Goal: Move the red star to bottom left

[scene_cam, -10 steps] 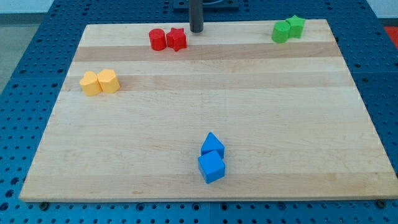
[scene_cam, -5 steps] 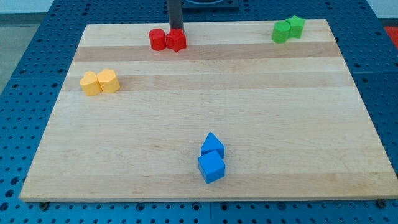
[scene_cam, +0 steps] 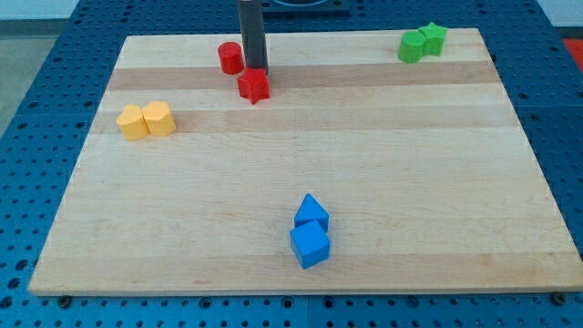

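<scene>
The red star lies on the wooden board near the view's top, left of centre. My tip stands right behind it on the top side, touching or almost touching it. A red cylinder stands just up and left of the star, apart from it and left of my rod.
Two yellow blocks sit side by side at the view's left. Two blue blocks, one a cube, sit together near the bottom centre. Two green blocks sit at the top right corner.
My tip moved left along the top edge, then down the view. It pushed the red star down, away from the red cylinder it had been touching.
</scene>
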Robot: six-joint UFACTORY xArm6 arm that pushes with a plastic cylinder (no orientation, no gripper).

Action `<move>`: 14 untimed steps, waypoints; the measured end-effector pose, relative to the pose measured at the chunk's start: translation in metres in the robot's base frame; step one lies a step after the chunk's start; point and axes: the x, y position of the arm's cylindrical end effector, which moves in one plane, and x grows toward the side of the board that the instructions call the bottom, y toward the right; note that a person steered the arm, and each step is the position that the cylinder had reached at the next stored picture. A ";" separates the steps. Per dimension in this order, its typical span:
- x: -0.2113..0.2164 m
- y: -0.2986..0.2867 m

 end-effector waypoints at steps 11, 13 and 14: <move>0.108 -0.066; 0.116 -0.066; 0.116 -0.072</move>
